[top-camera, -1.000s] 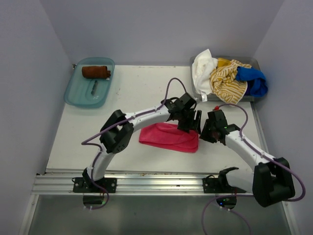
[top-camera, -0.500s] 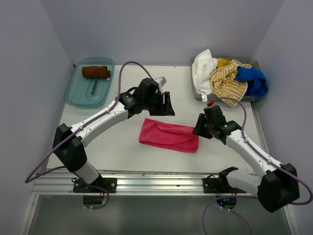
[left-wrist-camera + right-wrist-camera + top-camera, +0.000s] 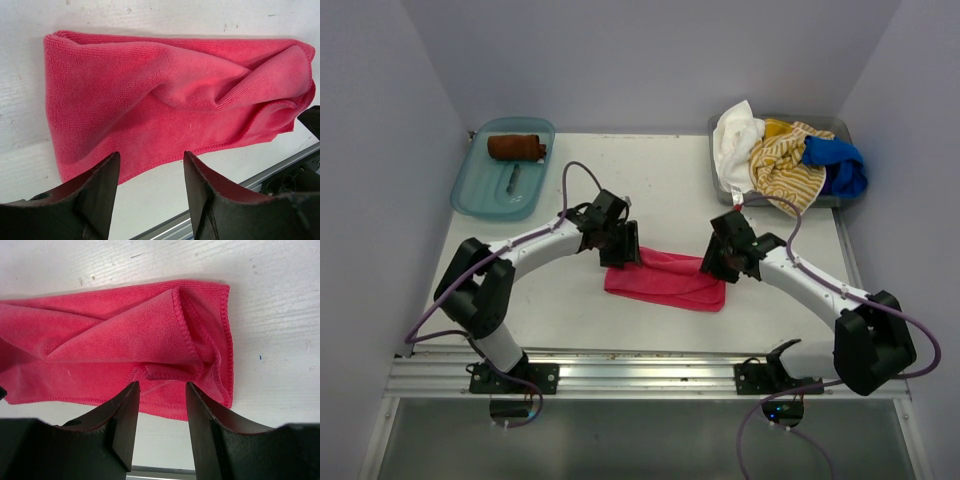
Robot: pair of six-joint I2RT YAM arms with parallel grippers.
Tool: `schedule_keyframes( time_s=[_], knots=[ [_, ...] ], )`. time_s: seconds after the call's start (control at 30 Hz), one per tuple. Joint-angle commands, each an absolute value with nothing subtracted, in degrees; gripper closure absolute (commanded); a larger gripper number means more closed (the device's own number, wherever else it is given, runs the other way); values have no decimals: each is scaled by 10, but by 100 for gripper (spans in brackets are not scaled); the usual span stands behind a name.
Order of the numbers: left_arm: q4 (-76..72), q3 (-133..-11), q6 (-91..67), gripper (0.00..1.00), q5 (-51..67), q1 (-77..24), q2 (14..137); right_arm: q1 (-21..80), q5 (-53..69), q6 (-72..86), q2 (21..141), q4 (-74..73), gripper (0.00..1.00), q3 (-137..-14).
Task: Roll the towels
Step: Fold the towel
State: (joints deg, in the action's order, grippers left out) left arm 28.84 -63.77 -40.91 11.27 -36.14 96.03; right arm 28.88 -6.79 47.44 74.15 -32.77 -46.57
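Pink towel [image 3: 665, 280] lies flat on the white surface [image 3: 570, 300], folded into a long strip, between the left jaws and the right jaws. One set of jaws is at each end of it.

Left jaws: from the left wrist view, the towel [image 3: 170, 100] spreads across the whole field just beyond the tips. Its near hem runs across the gap between the two fingers [image 3: 100, 195]. A loose fold bunches toward the far right end. The jaws are spread wide and hold nothing. Whether the tips touch the cloth, cannot tell.

Right jaws: from the right wrist view, the towel's end [image 3: 115, 345] sits directly ahead of the tips, its stitched corner folded back on itself. The near hem passes just beyond the gap between the fingers [image 3: 122, 425]. The jaws are parted about as wide as the fold, with nothing gripped. Contact with the cloth not clear.

Well away from the left jaws, on the far-left side, is a teal tray [image 3: 470, 195] with a rust-brown towel [image 3: 515, 147] rolled up in it.

Beyond the right jaws, on the far-right side, is a grey bin [image 3: 825, 122]. It holds a heap of a white towel [image 3: 735, 140], a striped towel [image 3: 782, 160] and a blue towel [image 3: 835, 160], all crumpled.
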Motion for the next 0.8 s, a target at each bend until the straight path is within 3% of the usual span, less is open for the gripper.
schedule_keyframes(
  time_s=[0.0, 0.4, 0.53, 0.67, 0.77],
  knots=[
    [242, -634, -402, 44, 123, -359, 966, 296, -91, 504, 761, -329, 54, -494],
    [231, -628, -403, 45, 131, -359, 983, 316, -120, 503, 811, -314, 56, -502],
    [232, -626, -403, 45, 130, -359, 983, 316, -129, 499, 804, -313, 71, -497],
    [233, -625, -402, 45, 130, -359, 983, 316, -136, 491, 796, -316, 97, -496],
    [235, -626, -400, 45, 130, -358, 983, 316, -133, 485, 784, -316, 100, -494]
  ],
)
